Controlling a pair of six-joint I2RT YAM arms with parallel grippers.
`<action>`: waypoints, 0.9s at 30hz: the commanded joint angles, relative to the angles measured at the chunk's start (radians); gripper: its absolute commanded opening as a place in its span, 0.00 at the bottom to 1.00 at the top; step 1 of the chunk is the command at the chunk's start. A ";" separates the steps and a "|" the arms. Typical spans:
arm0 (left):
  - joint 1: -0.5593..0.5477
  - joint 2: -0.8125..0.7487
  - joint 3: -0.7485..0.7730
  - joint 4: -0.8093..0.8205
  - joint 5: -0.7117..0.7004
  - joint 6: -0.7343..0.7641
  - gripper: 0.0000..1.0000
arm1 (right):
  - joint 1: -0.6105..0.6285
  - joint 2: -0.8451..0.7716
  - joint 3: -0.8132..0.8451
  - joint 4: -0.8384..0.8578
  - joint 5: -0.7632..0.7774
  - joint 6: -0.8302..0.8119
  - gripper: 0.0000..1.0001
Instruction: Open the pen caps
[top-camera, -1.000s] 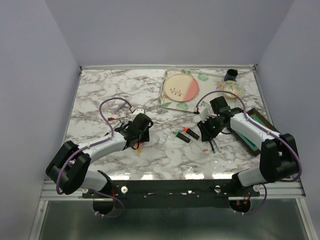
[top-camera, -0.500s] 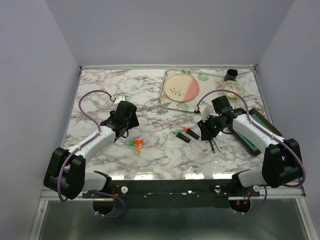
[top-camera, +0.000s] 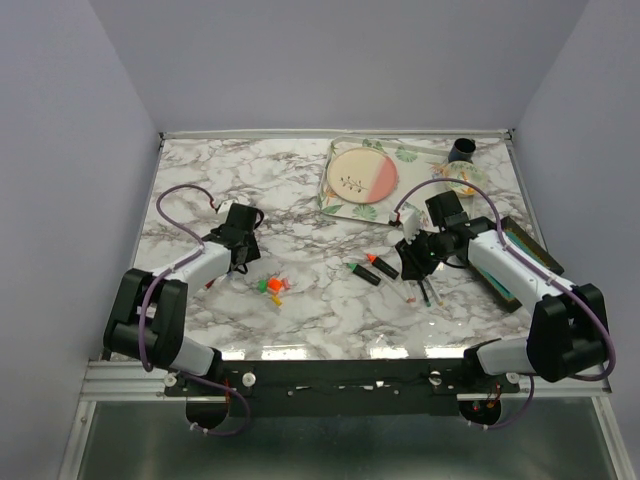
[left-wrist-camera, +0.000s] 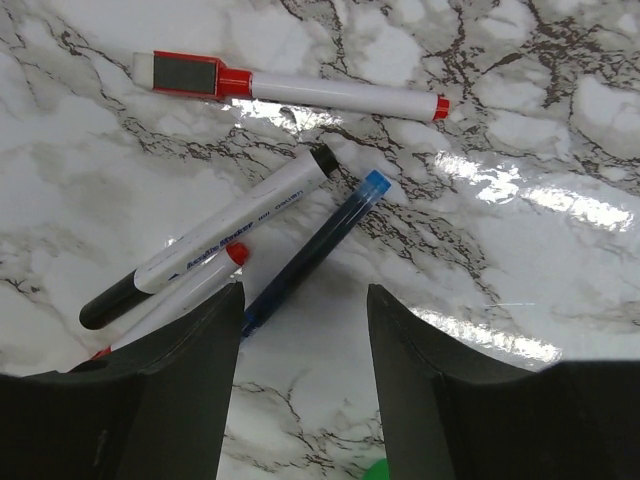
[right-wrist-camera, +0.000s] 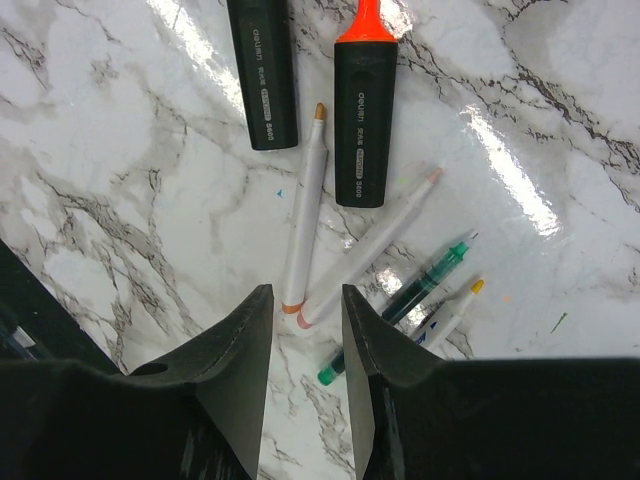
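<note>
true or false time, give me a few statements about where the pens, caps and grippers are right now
1. Several loose coloured caps lie on the marble table. True.
2. The left gripper is clamped on a pen. False: its jaws stand open with nothing between them.
3. Two black highlighters lie side by side ahead of the right gripper. True.
4. The round plate sits on the bare table. False: it sits on the leaf-patterned tray.
5. The blue-tipped pen lies on the tray. False: it lies on the table beside a black-tipped marker.
</note>
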 joint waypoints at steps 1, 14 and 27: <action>0.020 0.046 0.025 0.013 0.019 0.012 0.58 | 0.007 -0.018 0.010 -0.023 -0.028 -0.013 0.41; 0.034 0.085 0.020 0.022 0.075 0.006 0.41 | 0.007 -0.024 0.009 -0.022 -0.030 -0.013 0.41; 0.033 0.086 0.026 0.056 0.196 0.032 0.14 | 0.007 -0.026 0.010 -0.022 -0.034 -0.013 0.41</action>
